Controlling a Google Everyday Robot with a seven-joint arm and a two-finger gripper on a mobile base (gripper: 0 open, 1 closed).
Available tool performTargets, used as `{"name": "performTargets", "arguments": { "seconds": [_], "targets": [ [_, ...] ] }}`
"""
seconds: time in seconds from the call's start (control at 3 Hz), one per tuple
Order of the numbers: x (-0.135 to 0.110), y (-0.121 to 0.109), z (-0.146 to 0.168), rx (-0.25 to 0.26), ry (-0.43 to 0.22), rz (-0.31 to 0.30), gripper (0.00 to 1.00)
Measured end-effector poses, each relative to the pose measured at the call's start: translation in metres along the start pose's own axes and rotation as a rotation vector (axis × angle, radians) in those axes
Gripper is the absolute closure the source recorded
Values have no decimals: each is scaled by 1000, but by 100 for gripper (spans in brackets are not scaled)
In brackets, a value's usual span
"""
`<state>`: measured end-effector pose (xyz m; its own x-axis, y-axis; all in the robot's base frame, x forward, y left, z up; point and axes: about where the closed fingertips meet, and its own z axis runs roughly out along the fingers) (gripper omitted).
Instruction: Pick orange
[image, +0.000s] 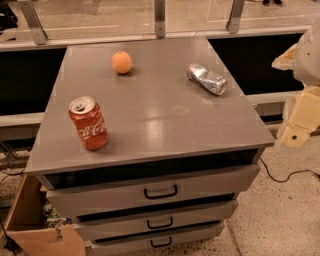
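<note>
The orange (121, 62) is a small round fruit standing on the grey cabinet top (160, 120), near its far left. My gripper (296, 131) shows as cream-coloured parts at the right edge of the view, off the right side of the cabinet and far from the orange. It holds nothing that I can see. The rest of the arm (307, 55) rises above it at the right edge.
An upright red Coca-Cola can (88, 123) stands at the front left of the top. A crushed silver can (207, 78) lies at the far right. Three drawers with dark handles (160, 192) sit below. A railing and window lie behind, and a black cable (285, 177) runs on the floor.
</note>
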<state>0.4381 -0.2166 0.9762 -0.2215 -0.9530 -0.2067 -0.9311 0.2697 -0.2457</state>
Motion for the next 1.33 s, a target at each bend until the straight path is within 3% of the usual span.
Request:
{"name": "performTargets", "arguments": {
  "seconds": [0.33,0.67,1.0,1.33],
  "targets": [
    [0,0,0,0,0,0,0],
    [-14,-26,20,-6,-67,15,0],
    [-44,-70,60,-2,-186,50,0],
    [-84,-122,93,34,-324,107,0]
  ]
}}
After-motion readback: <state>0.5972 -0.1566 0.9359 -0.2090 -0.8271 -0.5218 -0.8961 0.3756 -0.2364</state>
